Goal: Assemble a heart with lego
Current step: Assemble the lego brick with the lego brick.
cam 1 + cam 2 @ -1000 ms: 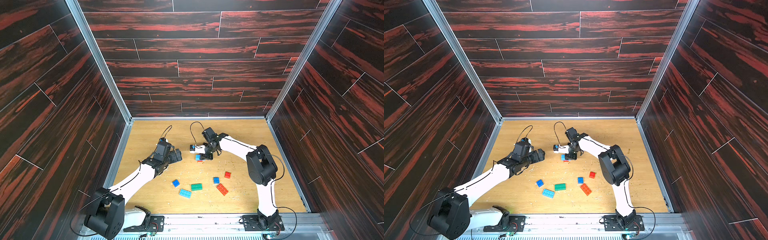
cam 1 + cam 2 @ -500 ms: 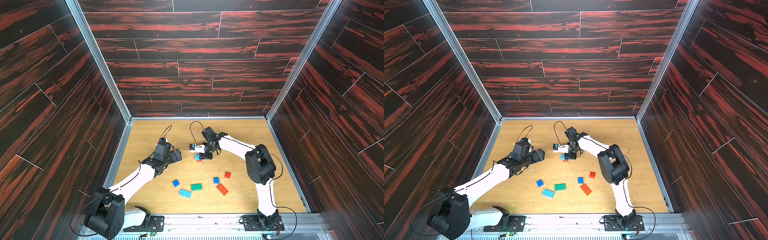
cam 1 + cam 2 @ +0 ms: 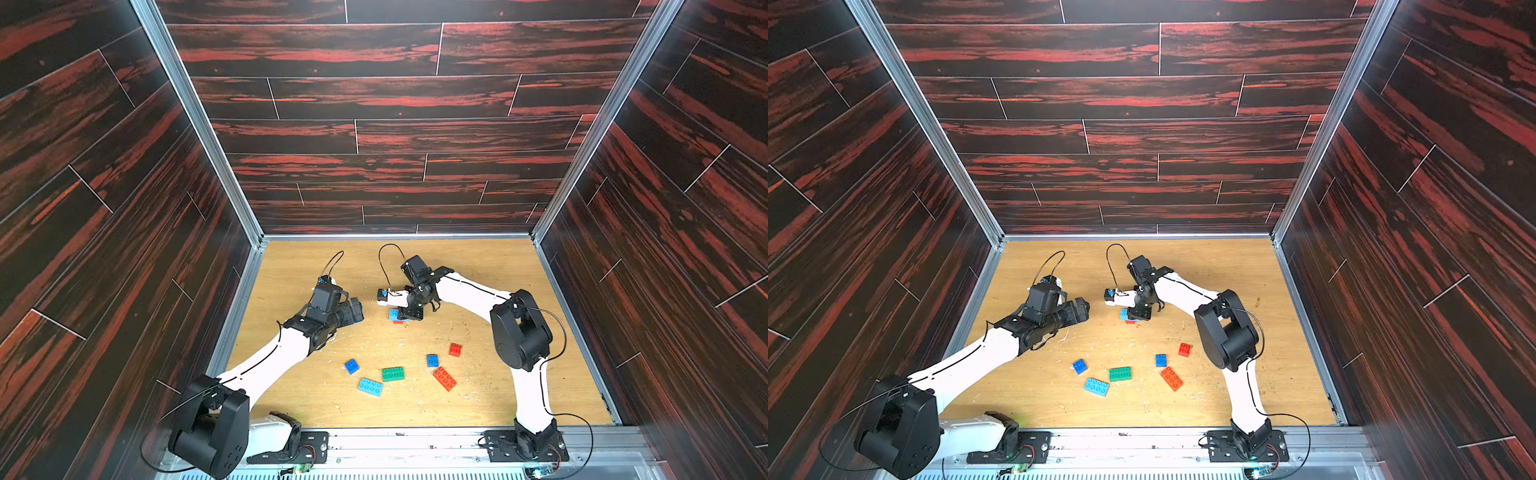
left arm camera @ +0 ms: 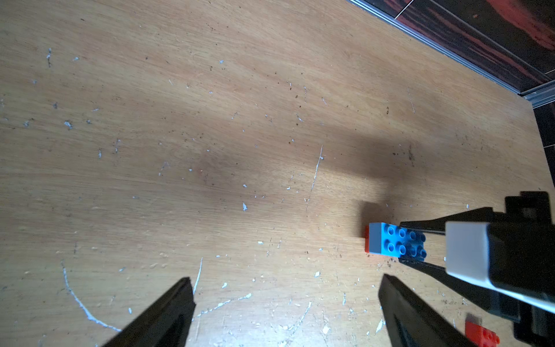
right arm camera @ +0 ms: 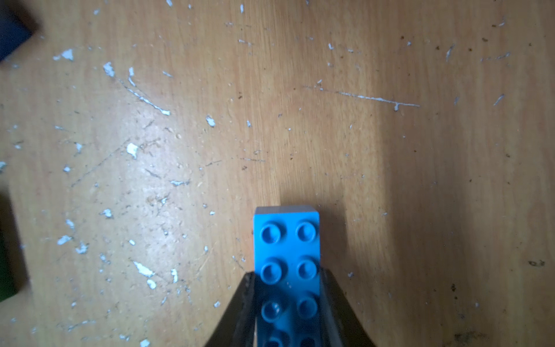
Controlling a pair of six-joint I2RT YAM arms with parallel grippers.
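while the right tool (image 5: 287,273) grips a brick (image 5: 286,240), lego (image 3: 392,373) lies near.

A long brick (image 3: 393,313) lies on top of a second brick (image 4: 366,241) near the middle of the worktop (image 3: 498,266). Well in front of them, toward the front edge, six loose bricks (image 3: 393,373) lie in a band running left to right, about midway between the side edges.

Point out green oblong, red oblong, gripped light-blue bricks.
Green oblong plastic brick (image 3: 392,373): a top view, centre.
Red oblong plastic brick (image 3: 444,378): a top view, centre.
Gripped light-blue plastic brick (image 5: 286,264): right wrist view, centre.
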